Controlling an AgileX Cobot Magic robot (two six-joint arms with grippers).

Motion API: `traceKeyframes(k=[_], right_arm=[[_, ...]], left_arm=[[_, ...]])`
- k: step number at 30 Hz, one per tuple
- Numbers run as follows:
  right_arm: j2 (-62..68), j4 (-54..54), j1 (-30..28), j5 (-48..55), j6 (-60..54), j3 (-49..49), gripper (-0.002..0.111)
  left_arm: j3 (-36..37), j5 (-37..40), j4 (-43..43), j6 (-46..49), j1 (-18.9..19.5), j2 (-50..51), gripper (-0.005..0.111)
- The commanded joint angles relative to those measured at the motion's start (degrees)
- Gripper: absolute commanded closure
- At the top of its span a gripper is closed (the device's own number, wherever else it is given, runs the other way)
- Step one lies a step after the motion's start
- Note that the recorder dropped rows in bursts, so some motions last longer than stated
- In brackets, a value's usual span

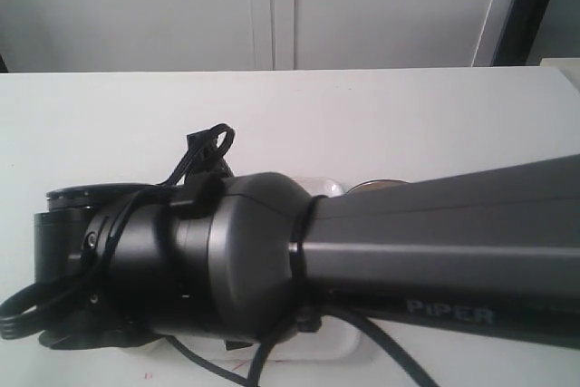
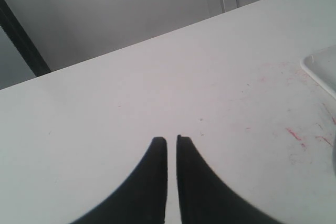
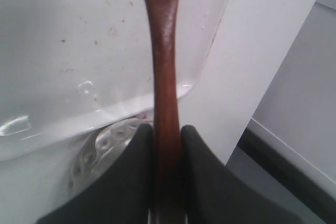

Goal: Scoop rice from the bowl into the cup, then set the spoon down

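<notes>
A plain white table [image 1: 362, 115] is seen, its far edge set against a pale wall of panels. The top is matt and smooth. In the left wrist view the surface [image 2: 157, 93] is marked with faint red smears and flecks [image 2: 294, 134] – densest near a white tray [image 2: 321, 68], which lies flat on the table. The tray has rounded corners and a raised, glossy rim. In the exterior view only parts of it [image 1: 337, 348] are shown – the near part of the table is largely hidden there. In the right wrist view small brown specks are scattered over the tray floor [image 3: 79, 35], beside bare table [image 3: 257, 51].
</notes>
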Motion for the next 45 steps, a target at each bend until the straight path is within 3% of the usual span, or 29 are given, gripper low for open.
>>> traceKeyframes(k=[1,45], right_arm=[[-0.2,-1.1,0.1,0.2,-3.2,-0.4,0.108],[0.0,-15.8,2.4,0.2,-11.4,-0.4,0.108]], left_arm=[[-0.3,-0.3,-0.5,-0.1,-0.4,0.1,0.092],[-0.3,-0.3,-0.5,-0.1,-0.4,0.1,0.092]])
